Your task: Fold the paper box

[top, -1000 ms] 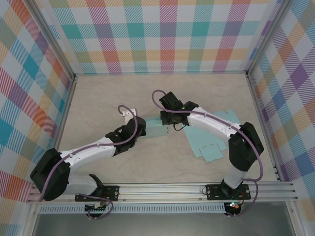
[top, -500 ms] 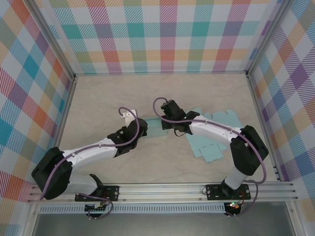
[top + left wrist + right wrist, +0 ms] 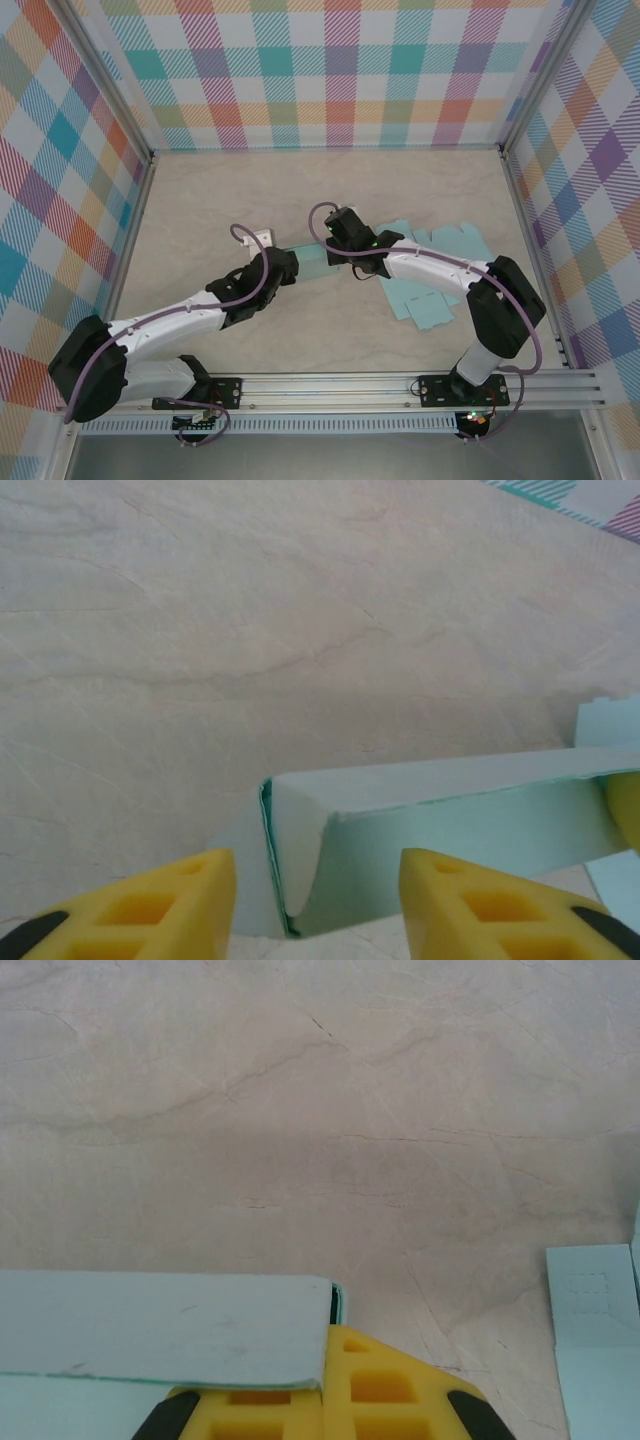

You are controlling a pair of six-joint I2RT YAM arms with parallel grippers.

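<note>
Viewing from above, the paper box (image 3: pixel 312 262) lay near the centre of the table (image 3: pixel 200 200). Its raised, folded end pointed toward 9 o'clock. Separate flat sheets lay apart from it toward 3 o'clock.

Left arm: the left gripper (image 3: pixel 283 264) sat at the 9 o'clock end of the box. In the left wrist view its yellow fingers (image 3: pixel 150 915) stood apart at about half spread. The folded end of the box (image 3: pixel 440 820) sat in the space just ahead of them. A vertical crease showed at the 9 o'clock side of that end, and the long panel ran off toward 3 o'clock. Neither finger pressed on the paper, so this gripper held nothing.

Right arm: the right gripper (image 3: pixel 345 252) sat at the 3 o'clock end of the box, across from the left gripper. In the right wrist view its fingers (image 3: pixel 390 1395) were pressed together with no gap between them. A pale panel of the box (image 3: pixel 160 1330) ran toward 9 o'clock from the fingertips, and its end touched them at the seam. Whether the paper was pinched in that seam could not be told. One flat panel (image 3: pixel 590 1320) lay on the table at 3 o'clock, apart from the fingers.

Plaid walls (image 3: pixel 330 70) enclosed the table at 9, 12 and 3 o'clock.
</note>
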